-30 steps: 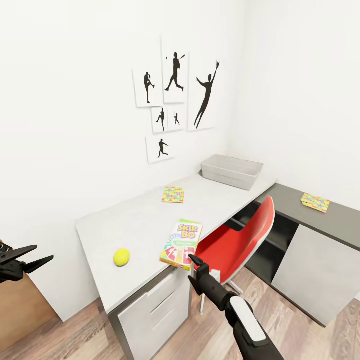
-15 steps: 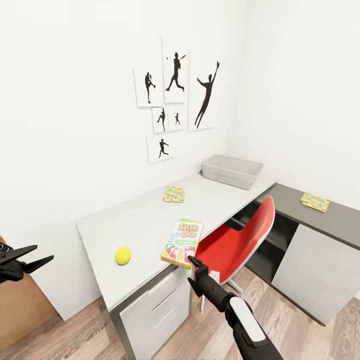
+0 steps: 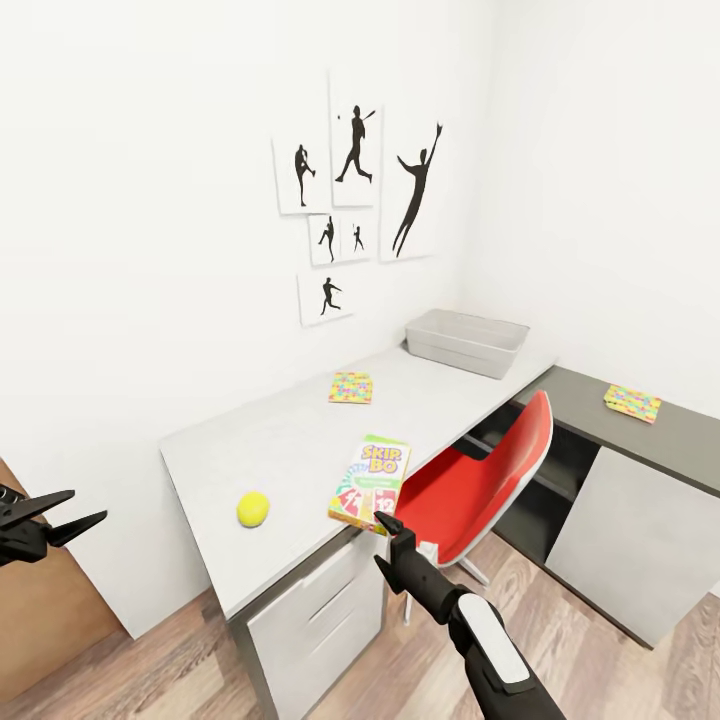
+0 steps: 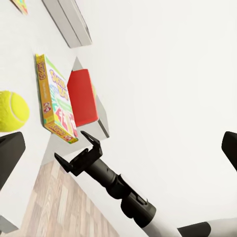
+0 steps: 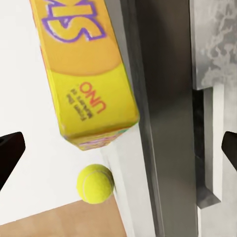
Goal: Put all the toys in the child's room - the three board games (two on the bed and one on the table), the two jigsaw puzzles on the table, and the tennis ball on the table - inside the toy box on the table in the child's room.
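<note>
On the pale grey table [image 3: 290, 440] lie the SKIP-BO board game [image 3: 370, 482], its near end over the front edge, the yellow tennis ball [image 3: 253, 508] and one jigsaw puzzle [image 3: 350, 387]. A second jigsaw puzzle [image 3: 632, 403] rests on the dark cabinet top. The grey toy box [image 3: 466, 341] stands at the table's far corner. My right gripper [image 3: 384, 543] is open just below and in front of the SKIP-BO box [image 5: 89, 89], with the ball [image 5: 95, 183] beyond it. My left gripper [image 3: 85, 506] hangs open left of the table, apart from everything. The bed is out of view.
A red chair [image 3: 480, 490] is tucked under the table beside my right arm. White drawers [image 3: 310, 620] sit below the table's near end. Baseball silhouette prints [image 3: 355, 200] hang on the wall. A brown wooden panel [image 3: 40, 610] stands at the far left on the plank floor.
The whole picture has shifted a little to the right, so the camera has moved. Both grippers stay open, and nothing on the table has moved.
</note>
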Motion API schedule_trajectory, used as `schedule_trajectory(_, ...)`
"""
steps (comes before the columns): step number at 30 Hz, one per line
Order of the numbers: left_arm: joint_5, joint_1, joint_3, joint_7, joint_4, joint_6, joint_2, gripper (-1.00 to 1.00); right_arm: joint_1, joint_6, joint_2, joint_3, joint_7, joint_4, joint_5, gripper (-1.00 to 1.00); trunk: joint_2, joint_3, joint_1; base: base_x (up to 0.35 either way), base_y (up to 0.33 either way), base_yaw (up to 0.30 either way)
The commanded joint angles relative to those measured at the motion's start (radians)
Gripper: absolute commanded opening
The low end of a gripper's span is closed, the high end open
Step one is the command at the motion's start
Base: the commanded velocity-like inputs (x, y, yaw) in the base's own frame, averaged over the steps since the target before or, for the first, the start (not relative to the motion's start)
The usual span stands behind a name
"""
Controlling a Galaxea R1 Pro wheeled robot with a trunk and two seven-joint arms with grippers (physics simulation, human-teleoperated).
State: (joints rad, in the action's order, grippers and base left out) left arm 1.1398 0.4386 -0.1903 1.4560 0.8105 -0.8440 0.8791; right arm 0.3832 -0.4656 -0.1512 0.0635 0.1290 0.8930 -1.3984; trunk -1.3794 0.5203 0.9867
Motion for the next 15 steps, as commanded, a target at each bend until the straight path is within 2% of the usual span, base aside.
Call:
schedule_trajectory(1,0.005,0.002,-0.006,0.004,-0.001,-0.011,0.001,1.00,0.001,-0.003,0.000,-0.001,0.001,0.000,-0.002,1.00,-0.001,0.001,0.000,0.000,0.001,0.000)
schedule_trajectory(15,0.006,0.002,-0.006,0.004,-0.001,-0.010,0.001,1.00,0.001,-0.002,-0.001,0.000,0.003,0.000,-0.001,1.00,-0.001,0.001,0.000,0.043,0.000,0.000)
